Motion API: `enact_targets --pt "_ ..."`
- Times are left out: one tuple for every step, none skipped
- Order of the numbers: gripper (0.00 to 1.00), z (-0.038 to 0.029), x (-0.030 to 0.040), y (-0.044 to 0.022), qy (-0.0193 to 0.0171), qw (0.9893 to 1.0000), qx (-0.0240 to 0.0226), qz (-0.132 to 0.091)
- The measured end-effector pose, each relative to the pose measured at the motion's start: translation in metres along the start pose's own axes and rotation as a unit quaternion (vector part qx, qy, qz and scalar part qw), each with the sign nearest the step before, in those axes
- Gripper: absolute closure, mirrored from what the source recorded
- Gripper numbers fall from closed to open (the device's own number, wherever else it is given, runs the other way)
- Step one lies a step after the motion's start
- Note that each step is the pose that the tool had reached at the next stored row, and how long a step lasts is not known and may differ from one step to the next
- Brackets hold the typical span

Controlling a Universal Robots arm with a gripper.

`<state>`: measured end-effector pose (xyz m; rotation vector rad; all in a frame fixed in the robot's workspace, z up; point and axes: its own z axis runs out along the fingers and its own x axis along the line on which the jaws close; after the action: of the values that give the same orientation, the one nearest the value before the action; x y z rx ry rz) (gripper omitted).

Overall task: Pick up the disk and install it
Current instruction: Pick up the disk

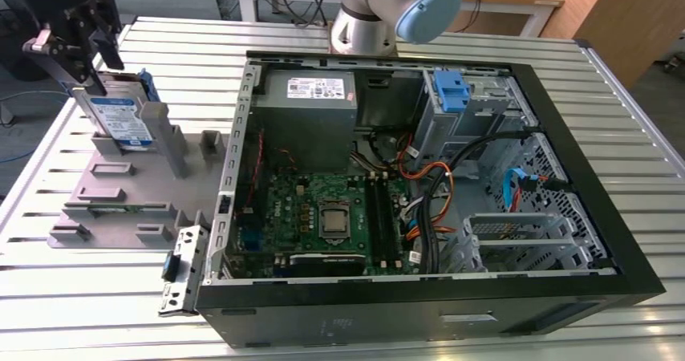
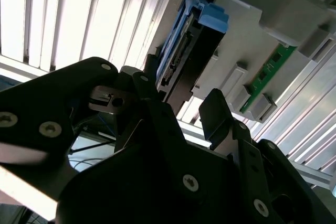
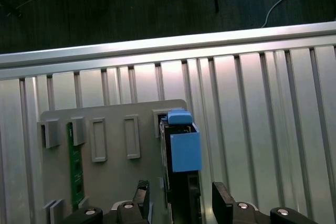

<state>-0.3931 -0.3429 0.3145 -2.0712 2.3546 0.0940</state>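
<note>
Item: disk (image 1: 120,120). It stands on edge in a slot at the far corner of the grey holder (image 1: 118,208), on the exterior view's left, beside the computer case (image 1: 428,297).

Item: gripper (image 3: 181,196). I read it as directly above the disk. The fingers (image 3: 221,198) are spread, one facing each broad face with a gap either side, and nothing is held. The disk's narrow top edge runs between them.

One disk (image 1: 120,120), one open computer case (image 1: 407,317), one memory stick (image 3: 76,166)

Print on the disk (image 1: 120,120) label and the power-supply sticker (image 1: 317,87) is too small to read.
</note>
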Motion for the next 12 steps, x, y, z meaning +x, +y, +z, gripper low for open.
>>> enact_targets --pt "0.41 0.0007 0.0 0.0 0.0 1.0 0.0 0.0" --pt "0.41 0.0013 0.0 -0.0001 0.0001 1.0 -0.0001 0.0" --pt "0.41 0.0021 0.0001 -0.0001 0.0 1.0 0.0 0.0" --pt "0.41 0.0029 0.0001 -0.0001 0.0 1.0 0.0001 -0.001" --pt "0.41 0.0036 0.0001 -0.0002 0.0 1.0 0.0003 -0.001" --pt "0.41 0.0042 0.0002 -0.0002 0.0001 1.0 0.0004 -0.003" --pt "0.41 0.0046 0.0002 -0.0002 0.0002 1.0 0.0004 -0.005" --pt "0.41 0.0051 0.0001 -0.0001 0.0003 1.0 0.0005 -0.008" --pt "0.41 0.0055 -0.0002 0.0001 0.0004 1.0 0.0005 -0.01" --pt "0.41 0.0058 -0.0006 0.0004 0.0004 0.9999 0.0004 -0.012" --pt "0.41 0.0062 -0.0012 0.0007 0.0005 0.9999 0.0004 -0.014" --pt "0.41 0.0064 -0.0018 0.0009 0.0006 0.9999 0.0003 -0.016"
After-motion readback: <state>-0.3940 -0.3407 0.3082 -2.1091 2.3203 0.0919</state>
